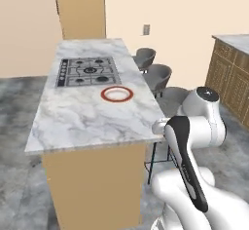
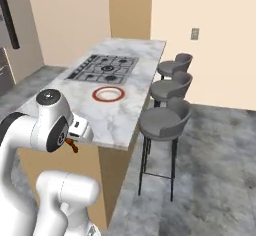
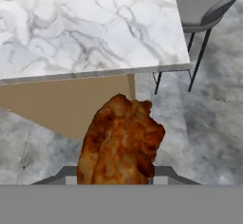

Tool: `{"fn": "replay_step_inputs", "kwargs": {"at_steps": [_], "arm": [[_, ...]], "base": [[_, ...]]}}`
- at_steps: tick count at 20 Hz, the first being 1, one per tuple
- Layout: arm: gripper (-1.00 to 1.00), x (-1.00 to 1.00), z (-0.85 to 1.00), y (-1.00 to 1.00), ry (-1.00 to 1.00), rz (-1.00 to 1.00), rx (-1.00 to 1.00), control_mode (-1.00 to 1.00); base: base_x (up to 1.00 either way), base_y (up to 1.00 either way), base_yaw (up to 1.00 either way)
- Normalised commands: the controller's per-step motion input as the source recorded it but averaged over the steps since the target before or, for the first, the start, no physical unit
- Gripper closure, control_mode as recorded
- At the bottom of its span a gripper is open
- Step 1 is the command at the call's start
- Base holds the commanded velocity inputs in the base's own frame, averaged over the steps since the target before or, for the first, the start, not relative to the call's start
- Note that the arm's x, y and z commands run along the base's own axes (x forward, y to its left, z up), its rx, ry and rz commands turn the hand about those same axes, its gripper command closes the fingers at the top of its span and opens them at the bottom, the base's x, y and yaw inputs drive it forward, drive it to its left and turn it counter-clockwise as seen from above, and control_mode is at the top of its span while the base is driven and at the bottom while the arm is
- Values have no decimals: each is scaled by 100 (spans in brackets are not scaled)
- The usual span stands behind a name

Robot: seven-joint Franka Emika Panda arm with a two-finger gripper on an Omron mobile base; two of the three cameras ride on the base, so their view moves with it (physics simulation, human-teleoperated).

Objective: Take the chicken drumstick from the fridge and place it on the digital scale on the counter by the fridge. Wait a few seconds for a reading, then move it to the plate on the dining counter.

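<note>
End effector [image 2: 73,144] grips the chicken drumstick [image 3: 121,142], a glossy, reddish-brown, mottled lump filling the lower centre of the hand view, held off the near end of the dining counter [image 1: 92,119]. Farther up the marble sits the red-rimmed plate [image 1: 117,94], before the black cooktop [image 1: 86,71]

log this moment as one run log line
phase: carrying to plate | jaws: shut on chicken drumstick | plate: empty, on dining counter | drumstick: short of counter edge
</note>
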Motion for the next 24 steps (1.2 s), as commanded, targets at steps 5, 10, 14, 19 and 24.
{"fn": "replay_step_inputs", "kwargs": {"at_steps": [5,10,14,19,24], "arm": [[100,0,0,0,0,0,0,100],[100,0,0,0,0,0,0,100],[100,0,0,0,0,0,0,100],[100,0,0,0,0,0,0,100],[100,0,0,0,0,0,0,100]], "base": [[0,-100,49],[0,-100,51],[1,-94,54],[16,-87,55],[23,-86,55]]}}
